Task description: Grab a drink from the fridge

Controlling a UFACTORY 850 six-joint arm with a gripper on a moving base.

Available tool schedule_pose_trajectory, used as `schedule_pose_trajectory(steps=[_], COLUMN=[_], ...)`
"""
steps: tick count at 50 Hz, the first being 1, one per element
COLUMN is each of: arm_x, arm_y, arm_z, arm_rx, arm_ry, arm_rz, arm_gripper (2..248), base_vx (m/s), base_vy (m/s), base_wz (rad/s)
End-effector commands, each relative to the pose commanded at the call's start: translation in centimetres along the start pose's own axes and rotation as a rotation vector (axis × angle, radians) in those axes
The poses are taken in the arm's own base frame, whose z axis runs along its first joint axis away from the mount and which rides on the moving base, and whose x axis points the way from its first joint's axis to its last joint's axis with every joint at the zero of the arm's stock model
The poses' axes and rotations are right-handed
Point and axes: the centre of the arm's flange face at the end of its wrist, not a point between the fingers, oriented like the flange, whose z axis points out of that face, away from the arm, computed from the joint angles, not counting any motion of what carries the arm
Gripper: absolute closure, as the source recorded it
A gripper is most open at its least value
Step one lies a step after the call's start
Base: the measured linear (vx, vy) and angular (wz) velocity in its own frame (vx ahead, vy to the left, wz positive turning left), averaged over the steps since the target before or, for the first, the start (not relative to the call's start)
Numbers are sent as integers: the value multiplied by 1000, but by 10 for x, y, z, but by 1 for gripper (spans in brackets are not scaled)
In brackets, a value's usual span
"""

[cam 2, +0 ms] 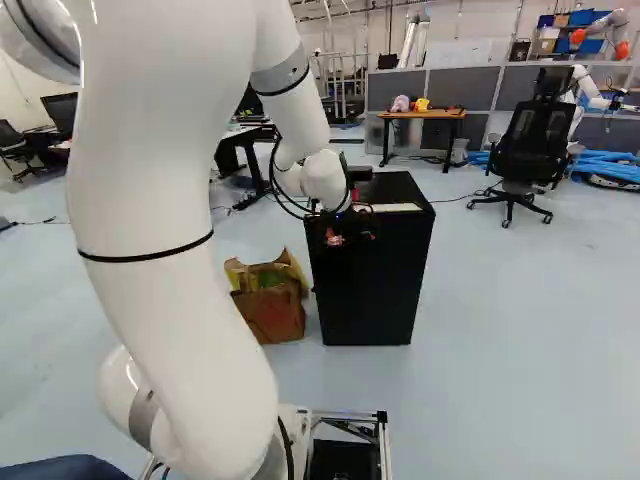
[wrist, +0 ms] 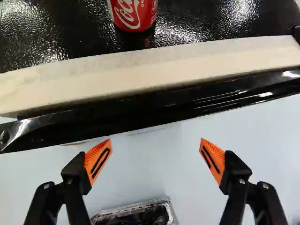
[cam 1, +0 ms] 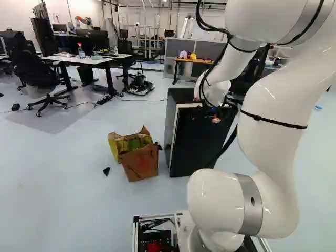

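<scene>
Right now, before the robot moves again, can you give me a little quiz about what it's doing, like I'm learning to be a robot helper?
1. True or false: the gripper is squeezing the red can.
2. What sits on the floor right beside the fridge? a) a bicycle, b) a brown bag, c) a football.
3. Fill in the blank: the red can is standing on ____ of the fridge.

Key: 1 false, the fingers are wide apart and the can is beyond them; 2 b; 3 top.
</scene>
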Motion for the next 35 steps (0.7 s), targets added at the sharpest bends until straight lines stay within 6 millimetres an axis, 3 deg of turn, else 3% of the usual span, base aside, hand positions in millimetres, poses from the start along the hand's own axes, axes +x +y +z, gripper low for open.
schedule_pose_trajectory(steps=[35], arm_x=[2], arm_y=[0], arm_z=[0], arm_rx=[0], arm_ry=[24], arm_rz=[20], arm_gripper=[3], base_vx=[0], base_vy=[0], base_wz=[0])
